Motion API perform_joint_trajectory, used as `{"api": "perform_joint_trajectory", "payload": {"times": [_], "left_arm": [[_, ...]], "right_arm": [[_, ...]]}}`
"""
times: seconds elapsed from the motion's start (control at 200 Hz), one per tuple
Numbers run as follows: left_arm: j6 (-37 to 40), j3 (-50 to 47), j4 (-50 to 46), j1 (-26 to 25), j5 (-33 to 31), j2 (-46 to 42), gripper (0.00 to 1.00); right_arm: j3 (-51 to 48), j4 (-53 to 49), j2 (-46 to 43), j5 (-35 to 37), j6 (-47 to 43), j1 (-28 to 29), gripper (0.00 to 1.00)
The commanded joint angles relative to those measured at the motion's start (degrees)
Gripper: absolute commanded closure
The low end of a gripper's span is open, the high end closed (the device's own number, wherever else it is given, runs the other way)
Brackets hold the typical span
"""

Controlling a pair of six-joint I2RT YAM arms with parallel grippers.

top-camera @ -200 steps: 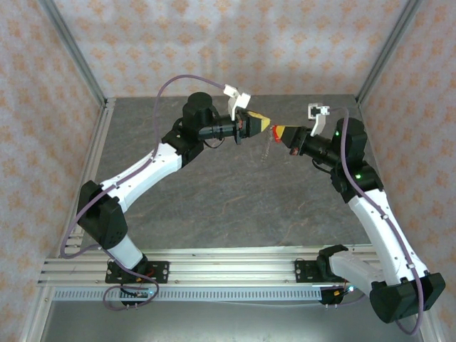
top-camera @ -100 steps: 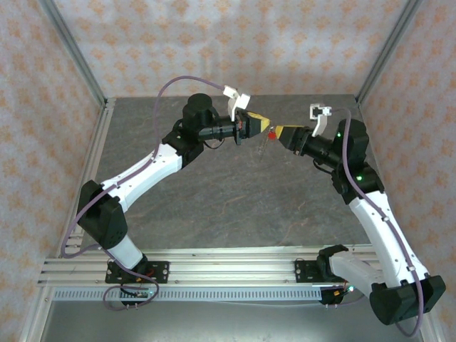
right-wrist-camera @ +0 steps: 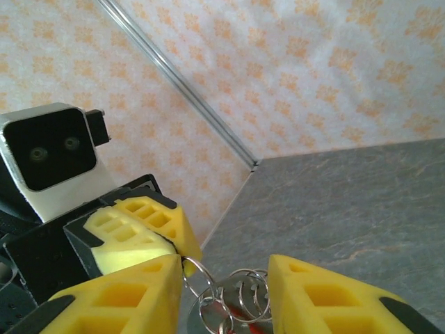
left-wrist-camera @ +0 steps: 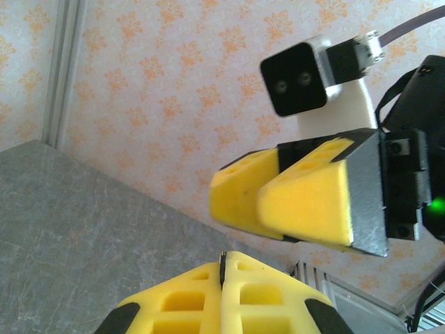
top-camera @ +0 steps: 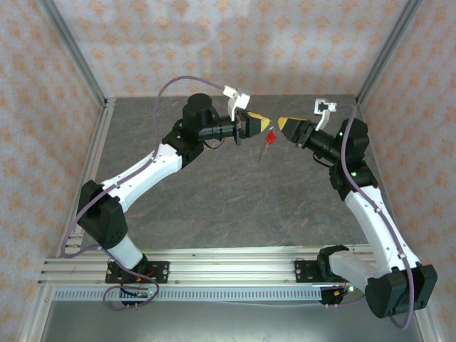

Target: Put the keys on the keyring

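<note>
My left gripper [top-camera: 266, 125] is shut on the keyring [right-wrist-camera: 229, 300], a string of thin silvery linked rings that hangs from its tip [right-wrist-camera: 182, 256]. In the left wrist view a thin dark edge sits pinched between its closed fingers [left-wrist-camera: 224, 263]. The key [top-camera: 269, 142] has a red head and dangles from the rings just below the left gripper, above the table. Its red part [right-wrist-camera: 259, 321] shows behind the rings. My right gripper [top-camera: 282, 122] stands open, its fingers [right-wrist-camera: 132, 296] either side of the hanging rings without closing on them. It faces the left gripper tip to tip.
The grey stone-patterned table [top-camera: 214, 192] lies well below both grippers. Patterned walls with metal corner posts [top-camera: 377, 50] close in the back and sides. An aluminium rail [top-camera: 214, 263] runs along the near edge by the arm bases.
My right gripper has opened, released the red key and pulled back a little to the right. The key now hangs free from the rings under the left gripper, which has not moved.
</note>
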Motion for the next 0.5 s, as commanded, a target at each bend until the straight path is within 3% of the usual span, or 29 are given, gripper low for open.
{"api": "perform_joint_trajectory", "payload": {"times": [0.0,0.495], "left_arm": [[-0.65,1.20,3.85,-0.65,-0.58,-2.01,1.00],[-1.10,2.68,3.69,-0.69,-0.32,-0.87,1.00]], "right_arm": [[-0.92,9.25,0.12,-3.85,3.11,-0.27,0.64],[-3.36,16.63,3.92,-6.73,7.18,1.99,0.66]]}}
